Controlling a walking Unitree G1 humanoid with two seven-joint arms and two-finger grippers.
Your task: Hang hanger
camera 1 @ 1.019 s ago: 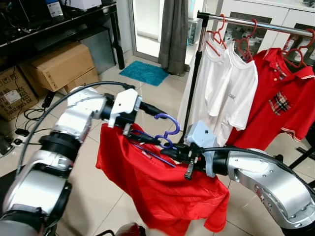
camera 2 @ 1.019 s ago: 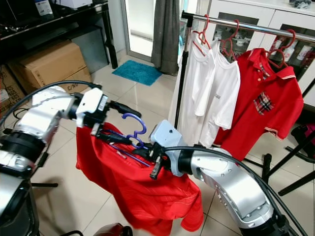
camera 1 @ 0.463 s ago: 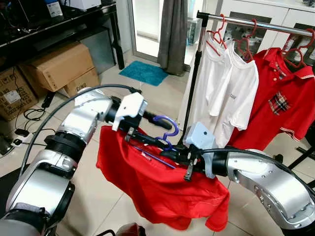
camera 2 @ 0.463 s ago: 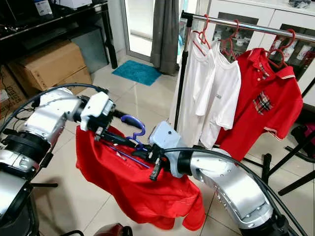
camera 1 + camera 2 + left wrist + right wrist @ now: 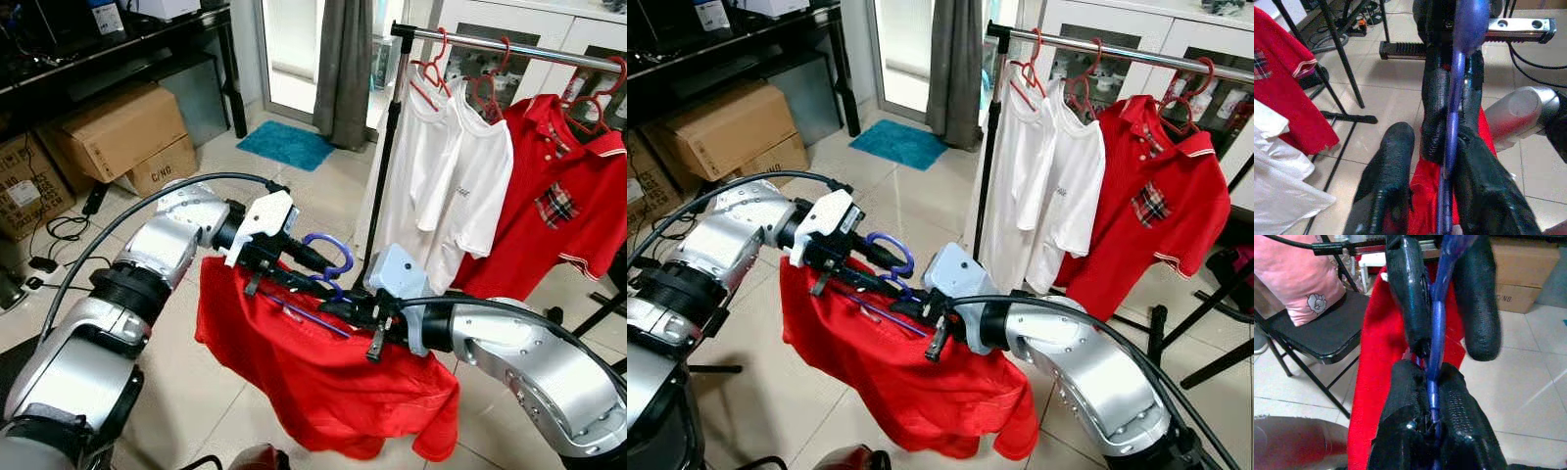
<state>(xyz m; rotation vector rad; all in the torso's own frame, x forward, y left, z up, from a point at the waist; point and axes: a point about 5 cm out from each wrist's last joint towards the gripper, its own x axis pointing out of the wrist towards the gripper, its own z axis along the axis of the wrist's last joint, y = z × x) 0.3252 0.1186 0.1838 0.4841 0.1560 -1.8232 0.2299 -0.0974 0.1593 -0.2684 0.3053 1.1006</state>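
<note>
Left eye view: left claw is open, right claw pinches purple hanger (image 5: 323, 269), hook up.

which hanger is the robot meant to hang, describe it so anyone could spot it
Start at the clothes rail with white and red shirts on red hangers. In front of it, lower down, the right gripper holds up a red shirt by its hanger. The purple hanger carries that shirt: it is off the rail, between the left gripper and right gripper.
</note>
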